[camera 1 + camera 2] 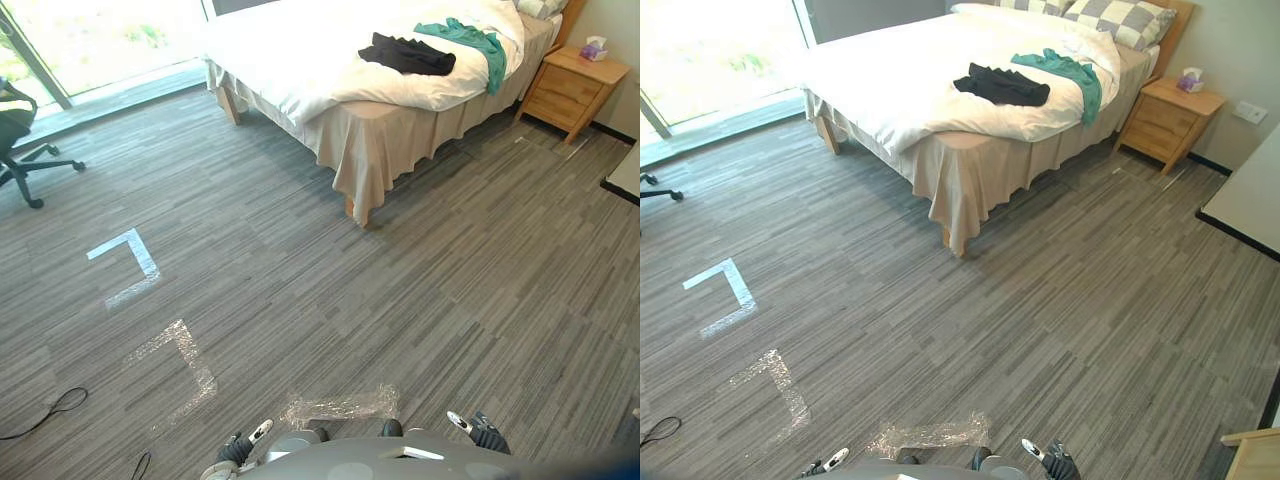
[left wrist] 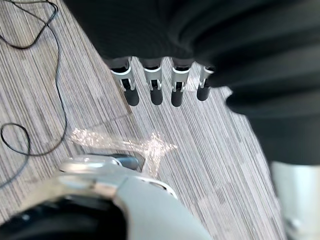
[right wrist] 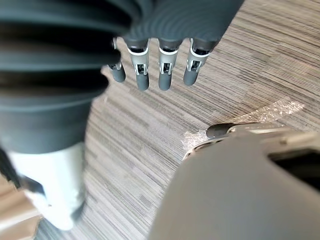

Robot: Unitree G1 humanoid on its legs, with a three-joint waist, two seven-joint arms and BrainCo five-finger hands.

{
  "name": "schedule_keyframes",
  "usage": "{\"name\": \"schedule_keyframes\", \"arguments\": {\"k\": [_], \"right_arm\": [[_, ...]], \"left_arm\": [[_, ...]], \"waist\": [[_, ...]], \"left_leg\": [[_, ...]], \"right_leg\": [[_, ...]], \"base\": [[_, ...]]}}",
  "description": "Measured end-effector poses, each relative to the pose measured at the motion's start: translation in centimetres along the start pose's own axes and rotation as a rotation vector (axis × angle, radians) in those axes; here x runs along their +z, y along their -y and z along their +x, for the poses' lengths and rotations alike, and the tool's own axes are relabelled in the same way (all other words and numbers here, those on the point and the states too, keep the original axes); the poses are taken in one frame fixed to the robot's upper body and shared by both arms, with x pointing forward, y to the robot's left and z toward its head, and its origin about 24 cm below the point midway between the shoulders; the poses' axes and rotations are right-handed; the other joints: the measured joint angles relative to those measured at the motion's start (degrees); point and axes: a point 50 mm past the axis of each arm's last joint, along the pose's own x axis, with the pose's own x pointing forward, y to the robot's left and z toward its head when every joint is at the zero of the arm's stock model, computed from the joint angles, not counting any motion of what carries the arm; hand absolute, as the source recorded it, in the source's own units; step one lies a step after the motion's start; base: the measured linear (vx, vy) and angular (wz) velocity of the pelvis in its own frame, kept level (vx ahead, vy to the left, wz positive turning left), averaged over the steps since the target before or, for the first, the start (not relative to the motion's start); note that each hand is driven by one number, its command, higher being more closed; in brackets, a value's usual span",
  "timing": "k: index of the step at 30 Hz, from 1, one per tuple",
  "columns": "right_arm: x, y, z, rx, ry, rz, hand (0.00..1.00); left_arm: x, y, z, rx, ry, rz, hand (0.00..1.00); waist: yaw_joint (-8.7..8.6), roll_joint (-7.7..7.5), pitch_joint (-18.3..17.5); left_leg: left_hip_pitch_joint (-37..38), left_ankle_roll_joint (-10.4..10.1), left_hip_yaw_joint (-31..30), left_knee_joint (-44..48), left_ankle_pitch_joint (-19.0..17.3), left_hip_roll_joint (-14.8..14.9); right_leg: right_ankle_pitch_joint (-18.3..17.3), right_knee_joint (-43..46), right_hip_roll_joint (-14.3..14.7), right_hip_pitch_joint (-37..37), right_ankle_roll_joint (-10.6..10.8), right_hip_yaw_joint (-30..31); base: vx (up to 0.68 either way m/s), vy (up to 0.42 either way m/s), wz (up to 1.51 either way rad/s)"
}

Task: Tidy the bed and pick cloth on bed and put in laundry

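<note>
Left wrist view gives us the left hand [image 2: 152, 82] hanging over the carpet floor [image 2: 235, 165], its fingers straight and slack with nothing in them. The right wrist view shows the right hand [image 3: 165, 70] the same way, loose-fingered and empty. Both hang at our sides, at the six o'clock edge of the head views. Ahead of us, toward ten o'clock, pale tape marks [image 1: 147, 262] lie on the floor, and past them at nine to ten o'clock stands an office chair [image 1: 15, 130]. Beyond a bare stretch of carpet stands the bed [image 1: 300, 70], its near corner at twelve o'clock and its length running away toward one o'clock. On its white cover lies the black cloth [image 1: 408, 54], between twelve and one o'clock from us, crumpled, with its long axis roughly nine to three. Just beside it on the far side, perhaps touching, is the teal cloth [image 1: 470, 38], whose tail hangs over the bed's edge toward four o'clock. Checked pillows [image 1: 1120, 18] sit at the head, and a wooden bedside cabinet [image 1: 572, 90] stands beside the bed at two o'clock. We judge that nothing has yet been picked up: both cloths are well apart from either hand, so the coming move is a walk to the bed's side facing the cabinet. The right hand looks slightly the nearer to the black cloth.
</note>
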Motion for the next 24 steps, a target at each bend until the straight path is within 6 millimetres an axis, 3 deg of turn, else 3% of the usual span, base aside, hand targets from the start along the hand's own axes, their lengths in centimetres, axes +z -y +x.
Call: {"name": "schedule_keyframes", "arguments": {"k": [6, 8, 10, 21, 24], "right_arm": [[0.0, -0.1, 0.0, -0.009, 0.003, 0.027, 0.0], [0.1, -0.1, 0.1, -0.011, 0.006, 0.032, 0.0], [0.1, -0.3, 0.1, -0.009, 0.007, 0.035, 0.0], [0.6, -0.4, 0.2, -0.006, 0.019, 0.045, 0.0], [0.6, -0.4, 0.3, 0.0, 0.015, 0.047, 0.0]], "left_arm": [[0.8, 0.6, 0.2, -0.027, 0.022, 0.017, 0.0], [0.9, 0.7, 0.2, -0.037, 0.025, 0.019, 0.0], [1.0, 0.7, 0.2, -0.045, 0.03, 0.019, 0.0], [1.7, 1.1, 0.4, -0.071, 0.044, 0.085, 0.0], [1.8, 1.1, 0.4, -0.077, 0.047, 0.109, 0.0]], "waist": [[0.05, 0.34, -0.12], [0.18, 0.32, 0.35], [0.28, 0.29, 0.41], [0.39, 0.41, 1.28], [0.37, 0.03, 1.87]], "left_leg": [[1.33, -0.6, -0.18, -1.64, -0.2, -0.14], [2.79, -2.54, -0.05, -1.85, -0.08, -0.07], [3.48, -2.93, 0.11, -1.84, -0.22, -0.03], [3.87, -2.97, 0.99, -1.95, -0.27, 0.05], [3.87, -2.3, 1.25, -2.34, -0.58, 0.2]], "right_leg": [[0.79, -3.02, 0.3, 2.21, 1.01, -1.35], [1.01, -3.08, 0.25, 3.52, 2.44, -1.39], [0.95, -3.08, 0.25, 4.06, 2.67, -1.41], [0.64, -3.09, 0.3, 3.89, 3.1, -1.09], [0.62, -3.16, 0.6, 3.53, 2.28, -0.64]], "base": [[0.12, 0.007, 0.03], [0.08, -0.005, -0.02], [0.02, -0.006, -0.01], [-0.04, -0.026, -0.03], [-0.1, -0.032, -0.06]]}}
